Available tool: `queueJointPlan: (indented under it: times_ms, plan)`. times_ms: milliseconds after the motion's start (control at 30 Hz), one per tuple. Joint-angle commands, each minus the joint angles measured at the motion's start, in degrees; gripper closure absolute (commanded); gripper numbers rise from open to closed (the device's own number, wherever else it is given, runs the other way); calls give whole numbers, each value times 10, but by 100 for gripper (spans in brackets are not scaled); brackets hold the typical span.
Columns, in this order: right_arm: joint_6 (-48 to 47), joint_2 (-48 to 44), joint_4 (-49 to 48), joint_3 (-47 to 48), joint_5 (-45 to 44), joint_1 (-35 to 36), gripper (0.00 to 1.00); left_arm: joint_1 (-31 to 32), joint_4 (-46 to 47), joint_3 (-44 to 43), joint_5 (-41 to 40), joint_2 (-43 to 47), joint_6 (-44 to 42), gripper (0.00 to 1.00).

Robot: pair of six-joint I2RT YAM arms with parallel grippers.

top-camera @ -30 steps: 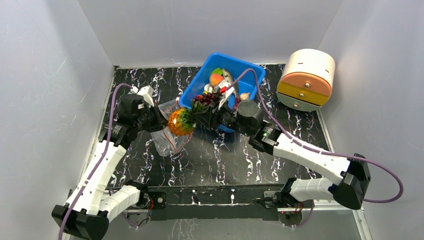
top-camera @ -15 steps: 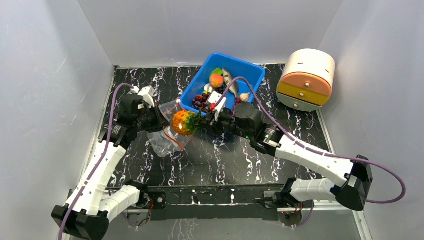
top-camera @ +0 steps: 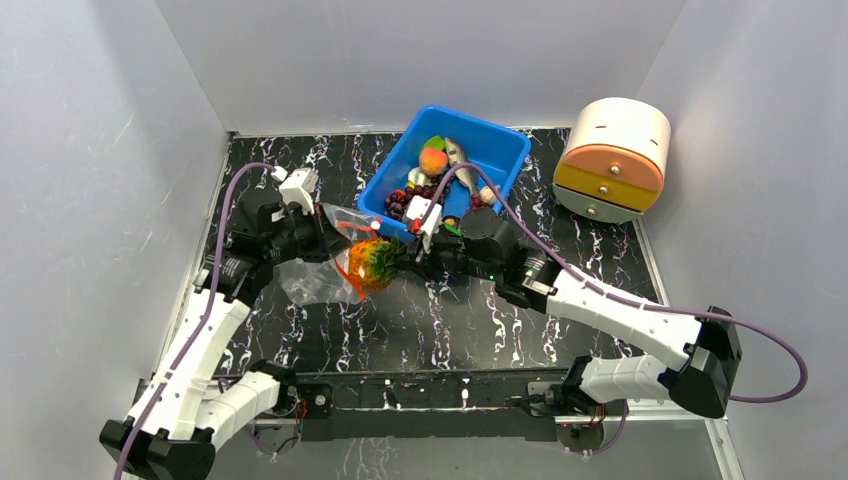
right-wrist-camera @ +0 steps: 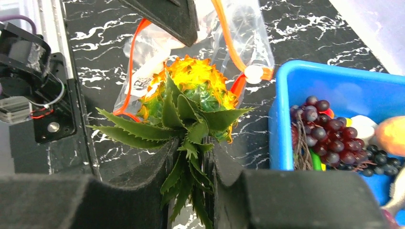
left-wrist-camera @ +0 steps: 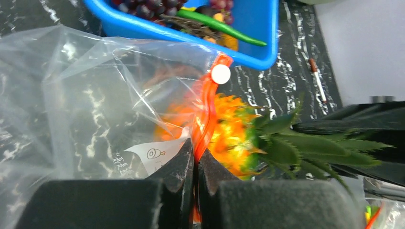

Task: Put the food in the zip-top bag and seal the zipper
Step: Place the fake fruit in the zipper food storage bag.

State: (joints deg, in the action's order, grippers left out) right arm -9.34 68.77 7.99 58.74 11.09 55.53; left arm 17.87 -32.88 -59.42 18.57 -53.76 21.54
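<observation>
The blue plastic bin (top-camera: 503, 148) at the back of the black marbled table (top-camera: 450, 320) holds the remaining toy food. Just beside its near-left corner is the clear, crinkly zip-top bag (left-wrist-camera: 86, 95), its mouth facing my right arm. The knobbly orange toy pineapple with green leaves (right-wrist-camera: 191, 86) sits in that mouth body first. Its long axis runs straight back to my right gripper (right-wrist-camera: 193, 152), which is clamped on the leaves. My left gripper (left-wrist-camera: 196, 160) is pinched tight on the thin orange-red zipper strip (left-wrist-camera: 206, 109), so the push belongs to the right arm.
</observation>
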Motion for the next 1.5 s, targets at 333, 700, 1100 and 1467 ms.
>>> queueJointPlan:
  times_ms: [333,700,1100,1467]
  plan:
    - [105,-4,-228,-50,-216,32,82,1,4,-32,91,13,31,100]
    - [182,-52,-290,-111,-230,32,82,1,20,-22,99,15,40,100]
    - [274,2,-339,-116,-212,32,82,1,116,-8,183,25,102,100]
    - [445,-41,-377,-135,-280,33,80,1,126,28,183,43,79,100]
